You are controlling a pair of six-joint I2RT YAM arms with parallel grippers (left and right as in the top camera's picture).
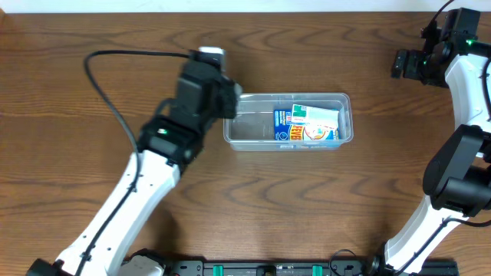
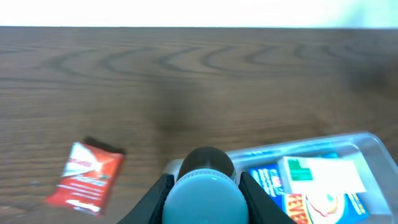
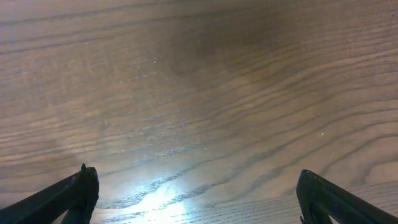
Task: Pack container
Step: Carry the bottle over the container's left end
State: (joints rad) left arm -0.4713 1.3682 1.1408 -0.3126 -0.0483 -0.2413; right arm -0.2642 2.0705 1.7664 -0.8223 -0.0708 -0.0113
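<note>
The clear plastic container [image 1: 253,141] lies mid-table, holding a blue-and-white box [image 1: 282,125] and a white-and-green box [image 1: 318,116]. My left gripper [image 1: 229,101] is at the container's left end, shut on a dark bottle with a light blue cap [image 2: 205,196]. In the left wrist view the container [image 2: 375,142] is at the lower right, with the boxes [image 2: 317,176] inside. My right gripper [image 1: 400,64] is open and empty over bare wood at the far right [image 3: 196,190].
A red packet [image 2: 87,175] lies on the table left of the bottle in the left wrist view; the left arm hides it overhead. A black cable [image 1: 107,77] loops over the table's left part.
</note>
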